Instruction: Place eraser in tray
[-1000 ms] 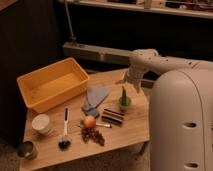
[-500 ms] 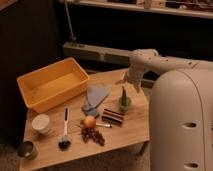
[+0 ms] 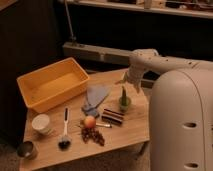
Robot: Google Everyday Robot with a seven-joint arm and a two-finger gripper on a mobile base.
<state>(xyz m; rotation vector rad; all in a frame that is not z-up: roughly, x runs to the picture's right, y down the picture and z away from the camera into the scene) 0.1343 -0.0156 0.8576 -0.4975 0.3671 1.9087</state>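
Observation:
The eraser (image 3: 113,116), a small dark block with reddish stripes, lies flat on the wooden table (image 3: 130,132) near its middle right. The tray (image 3: 52,83), a large yellow bin, stands at the table's back left and looks empty. My gripper (image 3: 126,80) hangs off the white arm at the table's back right edge, above and behind the eraser, a good way right of the tray. It holds nothing that I can see.
A blue cloth (image 3: 95,98) lies between tray and eraser. A small green pot with a plant (image 3: 124,102) stands just below the gripper. An apple (image 3: 89,121), grapes (image 3: 93,135), a brush (image 3: 65,130), a white bowl (image 3: 41,123) and a metal bowl (image 3: 26,149) sit at the front.

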